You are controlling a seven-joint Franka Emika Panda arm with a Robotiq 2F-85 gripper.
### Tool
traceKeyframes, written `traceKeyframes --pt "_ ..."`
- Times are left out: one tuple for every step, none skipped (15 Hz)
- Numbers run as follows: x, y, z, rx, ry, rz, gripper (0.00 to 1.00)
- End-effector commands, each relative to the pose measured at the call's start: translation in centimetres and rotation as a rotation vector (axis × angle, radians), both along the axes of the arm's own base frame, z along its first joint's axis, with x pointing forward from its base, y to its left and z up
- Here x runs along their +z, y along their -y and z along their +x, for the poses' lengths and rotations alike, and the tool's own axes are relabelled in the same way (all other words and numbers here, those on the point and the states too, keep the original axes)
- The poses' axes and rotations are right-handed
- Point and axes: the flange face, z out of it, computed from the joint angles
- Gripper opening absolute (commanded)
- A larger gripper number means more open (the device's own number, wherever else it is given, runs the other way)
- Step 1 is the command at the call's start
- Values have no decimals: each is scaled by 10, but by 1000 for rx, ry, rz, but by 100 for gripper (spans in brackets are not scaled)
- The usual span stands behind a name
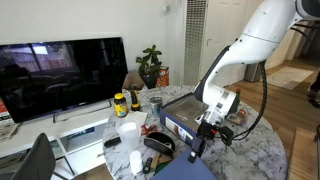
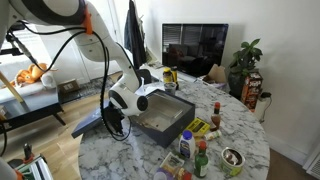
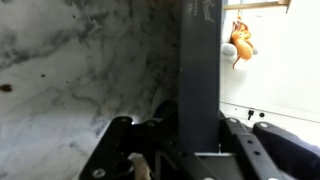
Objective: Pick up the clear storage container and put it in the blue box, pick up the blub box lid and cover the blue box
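The blue box stands open on the marble table; it also shows in an exterior view. Something pale lies inside it; I cannot tell whether it is the clear storage container. My gripper is at the table's edge beside the box, also seen in an exterior view. It is shut on the dark blue lid, which slants out from the fingers past the table's edge. In the wrist view the lid is a dark upright slab between the fingers.
Bottles and jars and a bowl crowd the table beside the box. More bottles, a white cup and dark items lie on the side nearer the TV. A plant stands behind.
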Motion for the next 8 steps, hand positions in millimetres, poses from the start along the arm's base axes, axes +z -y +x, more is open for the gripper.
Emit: traceKeyframes --pt "3 13 -8 26 -58 61 3" --pt "7 15 -8 38 -64 88 0" --pt "11 18 -9 49 -72 109 0" --pt "15 21 -10 53 -81 118 0" --pt "20 22 -10 64 -88 133 0" --pt "24 24 -11 69 -98 133 0" --pt "28 25 -12 76 -110 145 0" --pt "33 26 -13 83 -119 147 0"
